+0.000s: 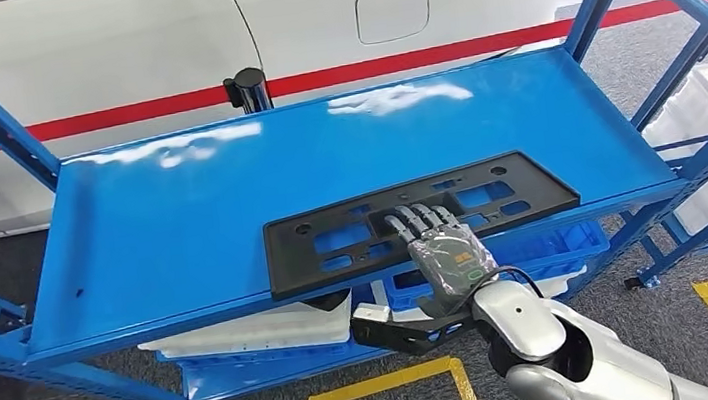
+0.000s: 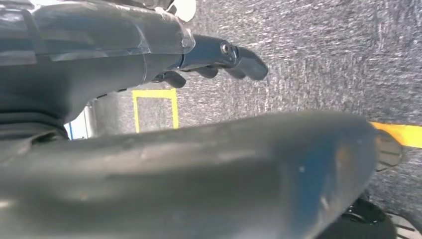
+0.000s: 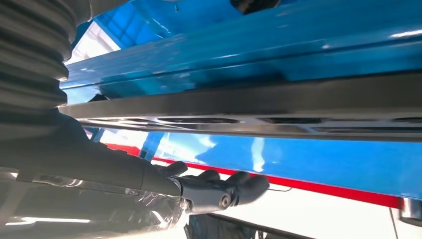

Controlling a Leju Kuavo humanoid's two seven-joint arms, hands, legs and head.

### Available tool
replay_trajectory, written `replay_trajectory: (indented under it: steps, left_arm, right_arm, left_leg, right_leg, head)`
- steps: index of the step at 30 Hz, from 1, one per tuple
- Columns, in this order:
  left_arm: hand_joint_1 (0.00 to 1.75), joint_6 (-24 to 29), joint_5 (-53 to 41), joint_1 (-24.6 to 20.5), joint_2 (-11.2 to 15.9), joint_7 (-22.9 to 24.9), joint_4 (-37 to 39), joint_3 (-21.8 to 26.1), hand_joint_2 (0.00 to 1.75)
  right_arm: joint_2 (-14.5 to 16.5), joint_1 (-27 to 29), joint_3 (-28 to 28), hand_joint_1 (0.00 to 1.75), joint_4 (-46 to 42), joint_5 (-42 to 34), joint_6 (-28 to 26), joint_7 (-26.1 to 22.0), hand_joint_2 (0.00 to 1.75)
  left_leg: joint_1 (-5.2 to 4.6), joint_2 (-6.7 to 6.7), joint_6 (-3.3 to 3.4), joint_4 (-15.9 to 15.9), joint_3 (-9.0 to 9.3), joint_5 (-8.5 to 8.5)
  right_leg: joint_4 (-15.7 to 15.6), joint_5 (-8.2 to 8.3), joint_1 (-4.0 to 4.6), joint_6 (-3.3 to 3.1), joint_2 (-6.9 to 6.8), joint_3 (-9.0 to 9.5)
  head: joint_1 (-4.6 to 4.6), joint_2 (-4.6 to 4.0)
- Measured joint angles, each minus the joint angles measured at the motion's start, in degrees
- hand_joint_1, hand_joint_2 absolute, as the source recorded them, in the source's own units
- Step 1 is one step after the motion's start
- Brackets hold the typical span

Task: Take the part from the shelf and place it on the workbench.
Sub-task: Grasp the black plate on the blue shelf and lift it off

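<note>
I judge the task is only at its start: the black part [image 1: 420,219] lies flat near the front edge of the blue shelf [image 1: 180,210], my right hand [image 1: 441,250] rests on it with fingers stretched flat, not grasping, while my left hand [image 2: 219,57] hangs with nothing in it, and lifting and carrying remain.

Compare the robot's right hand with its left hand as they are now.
The right hand is raised at the shelf, fingers lying on the black part; the left hand hangs above grey carpet, touching nothing. The right hand's fingers lie extended; the left hand's are extended too. Both have dark fingers.
</note>
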Motion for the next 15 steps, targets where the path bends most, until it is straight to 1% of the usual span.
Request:
replay_trajectory:
  steps: [1,2,3,4,5,6,7,8,9,10,11,12,13,14,15]
  left_arm:
    - [0.0,0.0,0.0,0.0,0.0,0.0,0.0,0.0,0.0]
    - [0.0,0.0,0.0,0.0,0.0,0.0,0.0,0.0,0.0]
    - [0.0,0.0,0.0,0.0,0.0,0.0,0.0,0.0,0.0]
    - [0.0,0.0,0.0,0.0,0.0,0.0,0.0,0.0,0.0]
    - [0.0,0.0,0.0,0.0,-0.1,0.0,0.0,0.0,0.0]
    - [0.0,0.0,0.0,0.1,-0.1,0.0,0.0,0.0,0.0]
    - [0.0,0.0,0.0,0.1,-0.1,0.1,0.0,0.0,0.0]
    - [0.0,0.0,0.0,0.1,-0.1,0.1,0.0,0.0,0.0]
    - [0.0,0.0,0.0,0.2,-0.1,0.1,0.0,0.0,0.0]
    - [0.0,0.0,0.0,0.2,-0.1,0.1,0.0,0.0,0.0]
    - [0.0,0.0,0.0,0.2,-0.1,0.1,0.0,0.0,0.0]
    - [0.0,0.0,0.0,0.2,-0.1,0.1,0.0,0.0,0.0]
    - [0.0,0.0,0.1,0.1,-0.1,0.0,0.0,0.0,0.0]
    - [0.0,0.0,0.2,0.1,-0.1,-0.1,0.0,0.0,0.0]
    - [0.0,0.0,0.4,0.1,-0.2,-0.3,0.0,0.0,0.0]
  right_arm:
    - [0.0,0.0,0.0,0.0,0.0,0.0,0.0,0.0,1.75]
    - [0.0,-0.1,0.0,0.0,-0.1,0.0,0.0,0.0,1.75]
    - [0.0,-0.1,0.0,0.0,-0.1,0.0,0.0,0.0,1.75]
    - [0.0,0.0,0.0,0.0,-0.1,0.0,0.0,0.0,1.75]
    - [0.0,0.0,0.0,0.0,-0.1,0.0,0.0,0.0,1.75]
    - [0.0,0.0,0.0,0.0,-0.1,-0.1,0.0,0.0,1.75]
    - [0.0,0.0,0.0,0.0,-0.1,-0.1,0.0,0.0,1.75]
    - [0.0,0.0,0.1,0.0,-0.1,-0.2,0.0,0.0,1.75]
    - [0.0,0.0,0.1,0.0,-0.1,-0.2,0.1,0.0,1.75]
    - [0.0,0.0,0.0,0.0,-0.1,-0.2,0.1,0.0,1.75]
    - [0.0,0.0,0.0,0.0,-0.1,-0.2,0.2,0.0,1.75]
    - [0.0,0.0,0.0,0.0,0.0,-0.2,0.2,0.0,1.75]
    - [0.0,0.0,0.0,0.0,0.0,-0.2,0.2,0.0,1.75]
    - [0.0,0.0,0.0,0.0,0.0,-0.2,0.2,0.0,1.75]
    - [0.0,0.0,0.0,0.0,0.0,-0.2,0.2,0.0,1.75]
  left_leg:
    - [0.02,0.06,-0.29,0.9,-0.33,-0.66]
    - [0.04,0.1,-0.52,3.2,-1.44,-1.81]
    - [0.07,0.11,-0.68,6.8,-3.35,-3.27]
    - [0.09,0.1,-0.79,10.9,-5.88,-4.76]
    - [0.11,0.08,-0.85,14.7,-8.43,-5.73]
    - [0.12,0.07,-0.85,16.9,-10.28,-5.6]
    - [0.12,0.06,-0.77,16.9,-11.08,-4.24]
    - [0.11,0.07,-0.62,14.5,-10.68,-1.69]
    - [0.11,0.09,-0.42,10.7,-9.53,1.25]
    - [0.04,0.12,-0.23,7.1,-8.2,3.37]
    - [-0.01,0.15,0.0,4.1,-7.04,4.64]
    - [-0.08,0.15,0.19,2.7,-6.46,4.91]
    - [-0.11,0.13,0.35,2.2,-6.24,4.63]
    - [-0.07,0.1,0.46,2.0,-6.16,4.6]
    - [-0.06,0.04,0.48,1.9,-6.15,4.61]
  right_leg:
    - [-0.1,-0.14,-0.08,-0.36,-0.02,0.23]
    - [-0.3,-0.24,-0.19,-0.66,-0.09,0.49]
    - [-0.4,-0.39,-0.21,-0.93,-0.18,0.66]
    - [-0.4,-0.57,-0.18,-1.12,-0.25,0.79]
    - [-0.4,-0.74,-0.13,-1.25,-0.28,0.92]
    - [-0.4,-0.95,-0.09,-1.3,-0.26,1.12]
    - [-0.4,-1.17,-0.07,-1.27,-0.21,1.4]
    - [-0.4,-1.45,-0.07,-1.17,-0.14,1.82]
    - [-0.4,-1.77,-0.08,-0.99,-0.09,2.25]
    - [-0.4,-2.08,0.0,-0.73,-0.05,2.62]
    - [-0.3,-2.33,0.08,-0.44,-0.02,2.82]
    - [-0.3,-2.46,0.15,-0.15,0.0,2.88]
    - [-0.2,-2.59,0.25,0.07,0.02,2.89]
    - [-0.2,-2.63,0.25,-0.07,0.04,2.9]
    - [-0.2,-2.68,0.26,-0.39,0.02,2.99]
  head:
    - [-0.24,0.0]
    - [-0.58,0.0]
    - [-0.97,0.0]
    - [-1.32,0.0]
    - [-1.54,0.0]
    - [-1.61,0.0]
    - [-1.69,0.0]
    - [-1.84,0.0]
    - [-2.05,0.0]
    - [-2.29,0.0]
    - [-2.52,0.0]
    - [-2.59,0.0]
    - [-2.59,0.0]
    - [-2.52,0.0]
    - [-2.35,0.0]
